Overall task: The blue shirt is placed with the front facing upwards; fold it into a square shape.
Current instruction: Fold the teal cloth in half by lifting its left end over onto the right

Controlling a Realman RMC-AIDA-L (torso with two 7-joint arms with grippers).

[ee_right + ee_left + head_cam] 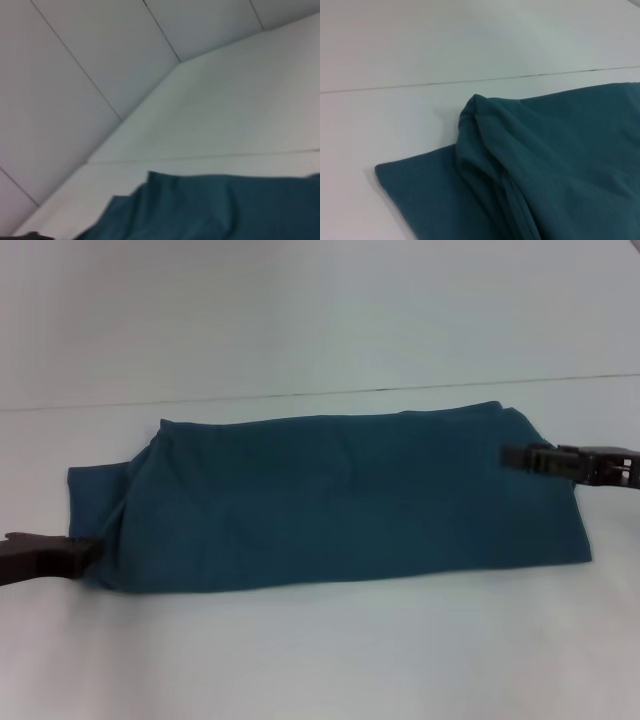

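Note:
The blue shirt (pixel 340 500) lies on the white table as a long band folded across its width, with plain fabric on top and no lettering showing. One sleeve end sticks out flat at its left. My left gripper (pixel 92 548) sits low at the shirt's near left corner, touching the cloth edge. My right gripper (pixel 505 454) reaches in from the right, over the shirt's right end. The left wrist view shows the bunched fold and the flat sleeve of the shirt (pixel 560 165). In the right wrist view the shirt (pixel 225 210) is seen from above its far edge.
A white table (pixel 320 660) carries the shirt, with bare surface in front of it. A thin seam line (pixel 300 395) runs across behind the shirt. Panelled white walls (pixel 100 60) rise beyond the table.

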